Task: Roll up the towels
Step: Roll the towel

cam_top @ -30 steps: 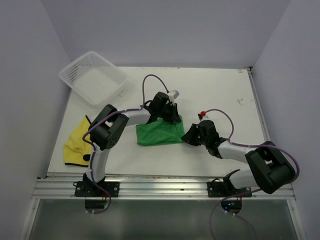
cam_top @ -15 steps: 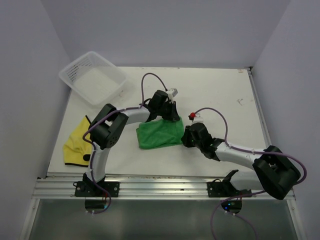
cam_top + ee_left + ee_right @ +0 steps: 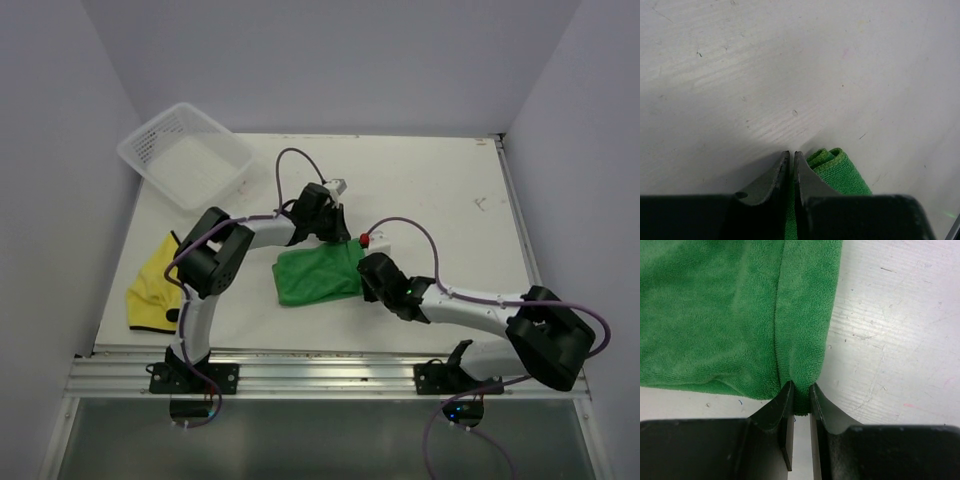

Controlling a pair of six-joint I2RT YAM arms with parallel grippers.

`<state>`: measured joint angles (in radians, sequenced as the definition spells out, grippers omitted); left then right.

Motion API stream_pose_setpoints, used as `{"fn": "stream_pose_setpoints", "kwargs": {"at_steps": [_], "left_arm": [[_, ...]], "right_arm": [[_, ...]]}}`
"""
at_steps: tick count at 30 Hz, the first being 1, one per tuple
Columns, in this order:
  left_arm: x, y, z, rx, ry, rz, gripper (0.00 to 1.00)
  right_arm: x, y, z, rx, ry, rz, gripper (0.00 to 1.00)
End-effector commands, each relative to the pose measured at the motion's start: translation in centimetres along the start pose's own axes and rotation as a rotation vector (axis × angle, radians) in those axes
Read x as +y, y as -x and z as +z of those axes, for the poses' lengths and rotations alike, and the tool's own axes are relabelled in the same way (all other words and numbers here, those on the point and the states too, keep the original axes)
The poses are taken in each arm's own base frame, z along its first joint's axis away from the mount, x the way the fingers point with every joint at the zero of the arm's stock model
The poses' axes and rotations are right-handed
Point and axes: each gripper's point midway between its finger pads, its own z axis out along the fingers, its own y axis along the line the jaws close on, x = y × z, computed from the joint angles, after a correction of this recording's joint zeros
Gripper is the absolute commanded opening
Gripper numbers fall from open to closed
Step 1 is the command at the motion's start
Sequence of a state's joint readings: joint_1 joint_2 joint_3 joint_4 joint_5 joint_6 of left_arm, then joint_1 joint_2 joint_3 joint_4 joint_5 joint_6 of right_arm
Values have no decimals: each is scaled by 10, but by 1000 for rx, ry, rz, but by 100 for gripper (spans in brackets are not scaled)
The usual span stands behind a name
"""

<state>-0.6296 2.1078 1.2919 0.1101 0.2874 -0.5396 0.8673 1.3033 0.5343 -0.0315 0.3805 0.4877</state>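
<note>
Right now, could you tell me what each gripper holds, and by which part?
The left gripper pinches the green towel at a folded corner; the right gripper pinches its folded edge.

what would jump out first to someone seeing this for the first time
The bright green towel in the middle of the table, with both arms on it: the left gripper pinches its far edge and the right gripper pinches its right edge. After that, the yellow towel lying crumpled and untouched near the table's left edge.
</note>
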Motion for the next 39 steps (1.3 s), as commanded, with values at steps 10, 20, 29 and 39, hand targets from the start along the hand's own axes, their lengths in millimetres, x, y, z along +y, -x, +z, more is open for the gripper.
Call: {"fn": "stream_pose_setpoints", "kwargs": {"at_steps": [10, 20, 29, 39], "left_arm": [[-3, 11, -23, -51, 14, 8, 12], [2, 15, -28, -56, 22, 13, 12], [26, 24, -48, -83, 45, -10, 12], [41, 39, -78, -126, 99, -3, 12]], "right_arm": [[-2, 11, 1, 6, -175, -122, 0], [9, 18, -1, 9, -276, -270, 0], [25, 5, 10, 71, -378, -476, 0], [46, 0, 16, 96, -471, -686, 0]]}}
